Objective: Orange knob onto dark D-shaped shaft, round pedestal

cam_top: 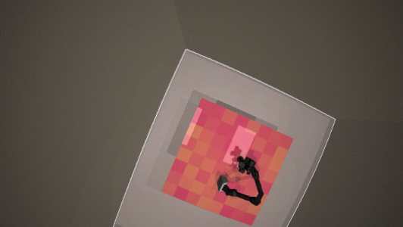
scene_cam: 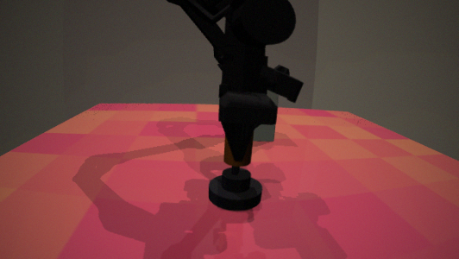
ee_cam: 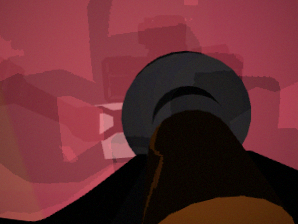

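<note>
The gripper (cam_top: 239, 163) (scene_cam: 238, 159) grips the orange knob (scene_cam: 246, 160) (ee_cam: 192, 145) above the D-shaped shaft (scene_cam: 235, 169), at twelve o'clock of the pedestal (scene_cam: 235, 198) (ee_cam: 145, 90); alignment, lowering and release remain.

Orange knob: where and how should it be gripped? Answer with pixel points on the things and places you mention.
Grip the upright orange knob (scene_cam: 228, 151) (ee_cam: 200, 150) by opposite sides of its round wall, coming from straight above. Its lower end, just over the round pedestal (scene_cam: 235, 199) (ee_cam: 145, 90), should probably stay free to slide down.

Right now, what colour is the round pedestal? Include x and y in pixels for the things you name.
The round pedestal (scene_cam: 235, 199) (ee_cam: 145, 85) is dark grey; wrist view shows it best.
</note>
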Controlling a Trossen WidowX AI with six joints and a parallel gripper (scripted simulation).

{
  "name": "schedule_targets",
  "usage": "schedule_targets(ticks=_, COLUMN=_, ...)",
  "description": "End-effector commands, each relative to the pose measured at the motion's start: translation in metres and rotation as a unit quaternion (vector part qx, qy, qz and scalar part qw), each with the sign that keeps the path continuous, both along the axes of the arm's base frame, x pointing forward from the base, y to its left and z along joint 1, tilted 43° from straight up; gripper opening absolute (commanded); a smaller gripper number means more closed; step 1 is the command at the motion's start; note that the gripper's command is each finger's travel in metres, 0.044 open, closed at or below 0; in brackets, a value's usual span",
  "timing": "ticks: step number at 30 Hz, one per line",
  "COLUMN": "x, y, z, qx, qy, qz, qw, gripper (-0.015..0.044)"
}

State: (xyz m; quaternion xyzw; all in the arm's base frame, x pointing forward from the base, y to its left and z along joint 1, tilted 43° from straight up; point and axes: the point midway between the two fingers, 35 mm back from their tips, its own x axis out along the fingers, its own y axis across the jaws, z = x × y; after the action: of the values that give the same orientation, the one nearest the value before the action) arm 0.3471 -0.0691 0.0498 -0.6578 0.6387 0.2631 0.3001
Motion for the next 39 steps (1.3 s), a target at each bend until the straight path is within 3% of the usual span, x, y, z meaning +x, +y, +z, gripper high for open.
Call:
schedule_targets(ticks=1, x=0.0036, y=0.0018, z=0.0035, qx=-0.003, qy=0.034, qz=0.042, qw=0.999, gripper=0.0000)
schedule_targets(ticks=39, x=0.0017, y=0.0016, z=0.0022, qx=-0.003, qy=0.041, qz=0.049, qw=0.998, gripper=0.0000)
